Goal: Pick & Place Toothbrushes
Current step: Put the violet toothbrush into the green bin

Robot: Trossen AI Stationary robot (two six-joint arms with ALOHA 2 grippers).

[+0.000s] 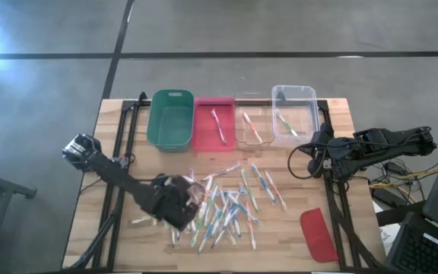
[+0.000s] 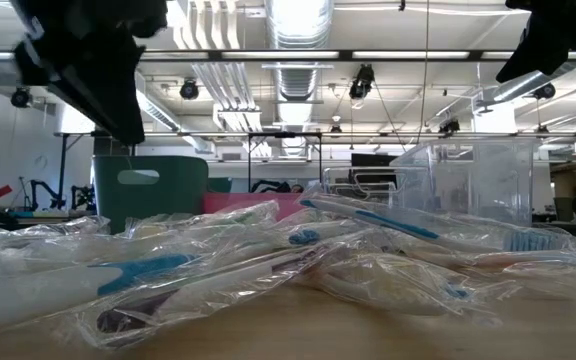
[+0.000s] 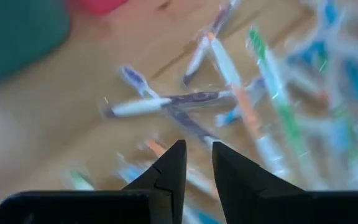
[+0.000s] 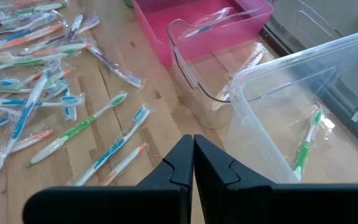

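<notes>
The toothbrushes point(image 1: 230, 202), each in a clear wrapper, lie in a loose pile on the wooden table; the low view shows the toothbrushes point(image 2: 298, 245) close up. My left gripper point(image 1: 182, 211) hovers over the pile's left side. In the left wrist view, my left gripper point(image 3: 199, 149) is open by a narrow gap with nothing between the fingers. My right gripper point(image 1: 315, 154) waits at the table's right side, near the clear bins. Its wrist view shows the right gripper point(image 4: 193, 142) shut and empty.
Along the far edge stand a green bin point(image 1: 170, 120), a pink bin point(image 1: 204, 129), and two clear bins point(image 1: 258, 114) point(image 1: 295, 103). The pink and clear bins each hold a toothbrush. A flat red lid point(image 1: 318, 234) lies near the right front corner. Bare wood lies left of the pile.
</notes>
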